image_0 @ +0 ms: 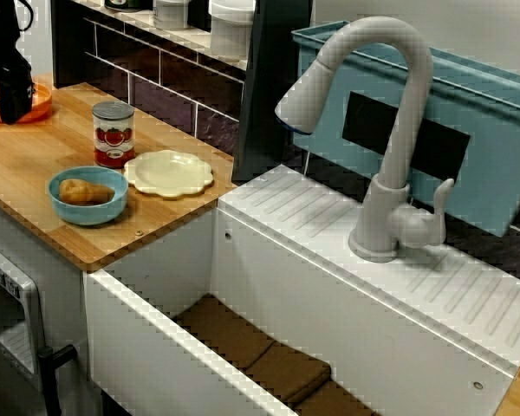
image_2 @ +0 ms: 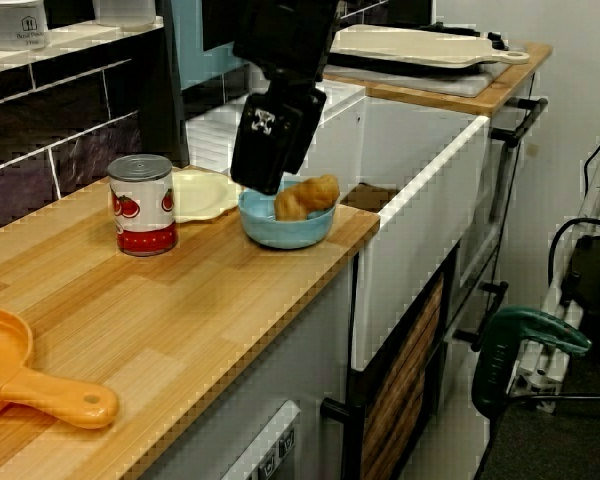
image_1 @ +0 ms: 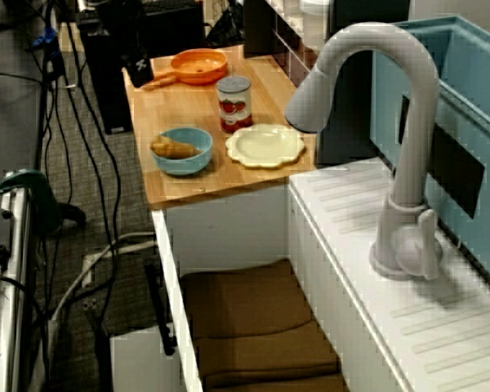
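We cannot tell our pincer's state; lowering carelessly, we could knock the orange pan (image_1: 198,65), at three o'clock, off the desk (image_1: 180,106).

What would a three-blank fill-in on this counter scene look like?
1. The bowl that holds the brown food piece is ____ in colour.
2. The can with tomatoes on its label stands ____ on the wooden counter.
3. The long-handled pan beside the black gripper is ____ in colour.
Missing words: blue; upright; orange.
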`<state>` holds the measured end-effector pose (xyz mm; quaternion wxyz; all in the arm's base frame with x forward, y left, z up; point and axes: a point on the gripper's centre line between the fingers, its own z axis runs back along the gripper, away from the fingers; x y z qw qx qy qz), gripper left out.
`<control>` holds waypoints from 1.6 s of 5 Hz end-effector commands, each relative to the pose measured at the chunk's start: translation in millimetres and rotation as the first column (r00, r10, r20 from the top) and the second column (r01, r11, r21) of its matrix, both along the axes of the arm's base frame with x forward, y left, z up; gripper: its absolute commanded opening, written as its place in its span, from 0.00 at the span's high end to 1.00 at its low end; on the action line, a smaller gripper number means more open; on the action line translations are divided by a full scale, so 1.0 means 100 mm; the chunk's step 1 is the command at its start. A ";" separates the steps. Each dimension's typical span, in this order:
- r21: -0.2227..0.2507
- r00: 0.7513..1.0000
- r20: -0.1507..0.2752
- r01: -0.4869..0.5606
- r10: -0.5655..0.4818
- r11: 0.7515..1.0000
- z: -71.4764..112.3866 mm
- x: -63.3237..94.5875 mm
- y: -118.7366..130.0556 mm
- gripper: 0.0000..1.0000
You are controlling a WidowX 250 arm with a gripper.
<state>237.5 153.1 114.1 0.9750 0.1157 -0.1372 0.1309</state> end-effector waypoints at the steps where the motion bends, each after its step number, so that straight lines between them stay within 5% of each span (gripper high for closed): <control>1: -0.010 0.998 0.030 0.053 -0.053 0.999 0.08 0.00 -0.17 0.00; 2: -0.078 0.995 0.018 0.096 -0.095 0.992 0.05 0.07 -0.14 0.00; 7: -0.060 0.997 0.032 0.077 -0.075 0.995 0.01 0.15 -0.10 0.00; 8: -0.087 0.999 -0.007 0.032 -0.033 0.996 -0.08 0.07 0.00 0.00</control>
